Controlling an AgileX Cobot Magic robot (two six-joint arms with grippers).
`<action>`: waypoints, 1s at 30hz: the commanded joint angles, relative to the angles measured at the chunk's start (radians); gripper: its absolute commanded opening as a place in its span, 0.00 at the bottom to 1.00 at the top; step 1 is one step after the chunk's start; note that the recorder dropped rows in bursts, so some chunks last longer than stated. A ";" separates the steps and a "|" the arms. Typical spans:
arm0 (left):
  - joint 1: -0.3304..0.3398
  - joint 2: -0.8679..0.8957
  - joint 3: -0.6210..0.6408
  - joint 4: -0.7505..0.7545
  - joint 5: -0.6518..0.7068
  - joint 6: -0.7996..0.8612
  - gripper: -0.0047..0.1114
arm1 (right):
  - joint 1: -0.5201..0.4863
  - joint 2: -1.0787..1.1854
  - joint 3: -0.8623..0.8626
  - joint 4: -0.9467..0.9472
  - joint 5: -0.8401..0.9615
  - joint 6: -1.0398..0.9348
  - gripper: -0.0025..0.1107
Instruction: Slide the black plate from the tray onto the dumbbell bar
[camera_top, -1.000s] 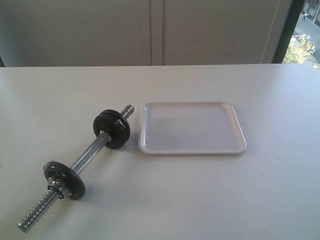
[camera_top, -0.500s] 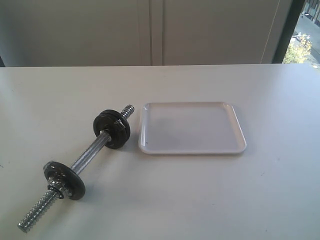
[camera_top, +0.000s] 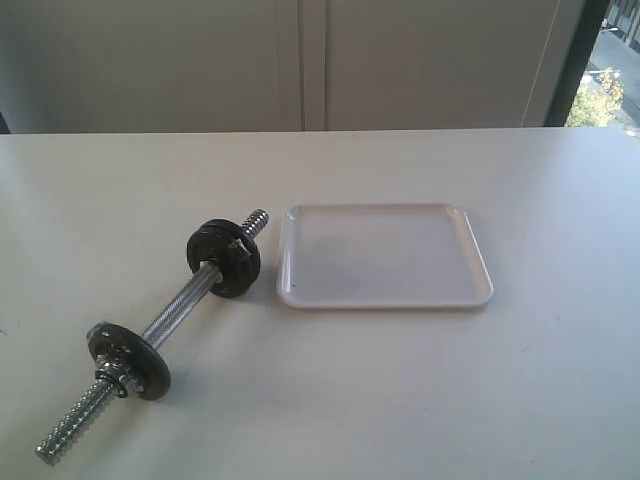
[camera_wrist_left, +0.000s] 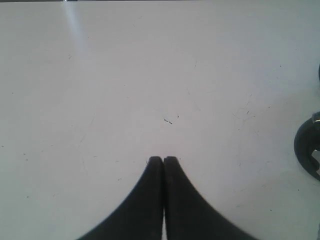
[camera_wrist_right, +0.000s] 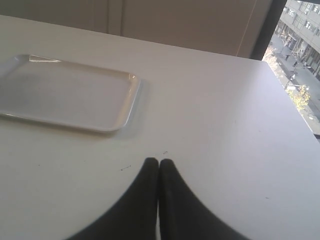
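Left hand (camera_wrist_left: 163, 160) has its two dark fingers pressed together tip to tip, gripping nothing, above the white surface (camera_wrist_left: 125, 90).

In the exterior view, one dumbbell bar (camera_top: 180, 308) lies on the surface at the left. Its long axis runs diagonally from near left to far right: one threaded end points to the near-left corner of the view, the other toward the tray's far-left corner. Two dark discs show on the bar, one toward each end. The greyer disc (camera_top: 128, 358) sits at the near end. The black plate (camera_top: 223, 258) sits at the far end, on edge, its flat faces square to the bar. It is just beside the tray and apart from it. Whether a second disc is stacked against it cannot be told.

One tray (camera_top: 384, 300) lies flat to the right of the bar, its long sides running left to right.

Right hand (camera_wrist_right: 159, 161) is likewise fully closed and empty, above the surface, near one corner of the tray.
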 joint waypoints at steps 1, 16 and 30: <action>0.001 -0.005 0.004 -0.002 -0.004 -0.006 0.04 | -0.006 -0.005 0.004 0.000 -0.006 0.005 0.02; -0.059 -0.005 0.004 -0.002 -0.004 -0.006 0.04 | -0.006 -0.005 0.004 0.000 -0.006 0.005 0.02; -0.059 -0.005 0.004 -0.002 -0.004 -0.006 0.04 | -0.006 -0.005 0.004 0.000 -0.006 0.005 0.02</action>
